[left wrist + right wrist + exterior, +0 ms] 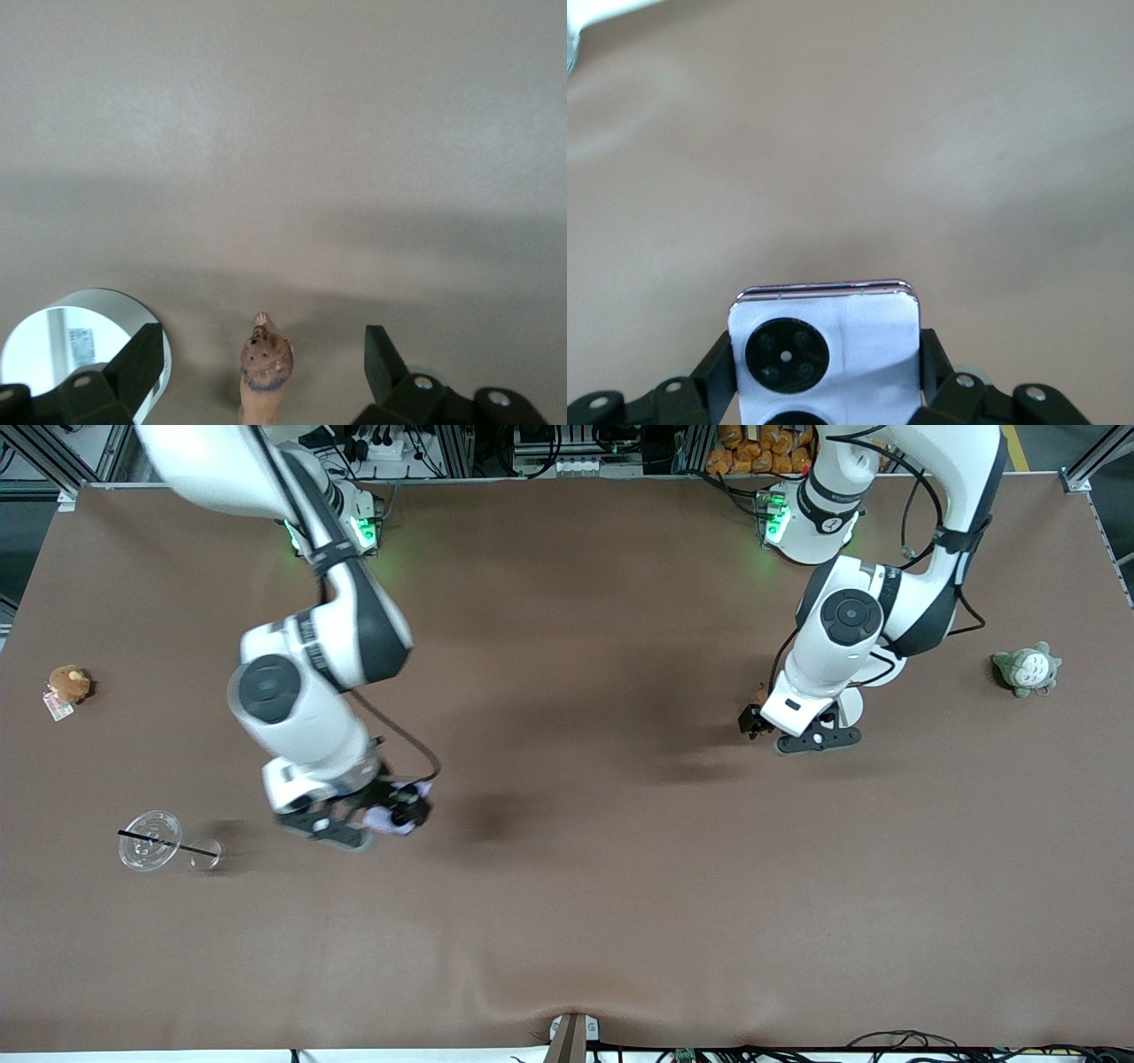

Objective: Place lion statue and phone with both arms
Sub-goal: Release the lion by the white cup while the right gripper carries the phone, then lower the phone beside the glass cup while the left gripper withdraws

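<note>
The lion statue point(264, 365), a tiny orange-brown figurine, stands on the brown table between the fingers of my left gripper point(261, 343). The gripper is open and neither finger touches the statue. In the front view this gripper point(752, 724) is low over the table toward the left arm's end, and the lion statue point(759, 692) barely shows beside the wrist. My right gripper point(828, 361) is shut on the phone point(864, 323), a pale lilac square with black camera rings. It holds the phone point(388, 821) above the table toward the right arm's end.
A clear cup with a black straw point(151, 840) lies near the right gripper. A brown plush with a tag point(69, 684) sits at the right arm's end and a grey-green plush point(1026, 670) at the left arm's end. A white round object point(75, 341) stands beside the left gripper.
</note>
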Controlling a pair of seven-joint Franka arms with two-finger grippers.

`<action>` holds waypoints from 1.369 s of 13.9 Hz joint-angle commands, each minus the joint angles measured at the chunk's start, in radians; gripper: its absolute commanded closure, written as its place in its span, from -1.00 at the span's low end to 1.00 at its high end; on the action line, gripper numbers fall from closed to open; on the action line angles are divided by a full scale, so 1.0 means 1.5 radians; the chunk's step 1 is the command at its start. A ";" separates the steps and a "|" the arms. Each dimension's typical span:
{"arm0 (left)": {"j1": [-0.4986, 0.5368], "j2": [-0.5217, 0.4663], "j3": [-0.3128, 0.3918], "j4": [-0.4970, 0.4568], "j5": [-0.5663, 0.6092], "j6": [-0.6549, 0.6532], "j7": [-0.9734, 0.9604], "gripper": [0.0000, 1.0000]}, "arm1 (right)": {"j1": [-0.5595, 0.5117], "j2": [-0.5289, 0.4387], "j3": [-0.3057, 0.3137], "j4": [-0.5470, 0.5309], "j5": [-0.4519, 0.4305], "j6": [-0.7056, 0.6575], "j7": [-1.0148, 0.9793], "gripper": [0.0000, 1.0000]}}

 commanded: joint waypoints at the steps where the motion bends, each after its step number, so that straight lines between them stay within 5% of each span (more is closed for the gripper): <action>1: 0.015 -0.004 -0.002 0.074 0.009 -0.093 0.014 -1.00 | -0.072 0.031 0.013 0.016 0.003 -0.002 -0.086 0.96; 8: 0.115 -0.046 -0.001 0.199 -0.005 -0.206 0.168 -1.00 | -0.202 0.173 0.017 0.081 0.003 0.008 -0.317 1.00; 10: 0.151 -0.044 -0.002 0.282 -0.038 -0.292 0.169 -1.00 | -0.219 0.206 0.017 0.112 0.003 0.008 -0.386 1.00; 14: 0.154 -0.032 0.002 0.429 -0.070 -0.459 0.162 -1.00 | -0.234 0.268 0.017 0.177 0.003 0.015 -0.403 1.00; 19: 0.182 -0.042 -0.002 0.515 -0.073 -0.493 0.168 -1.00 | -0.255 0.325 0.018 0.248 0.003 0.017 -0.432 1.00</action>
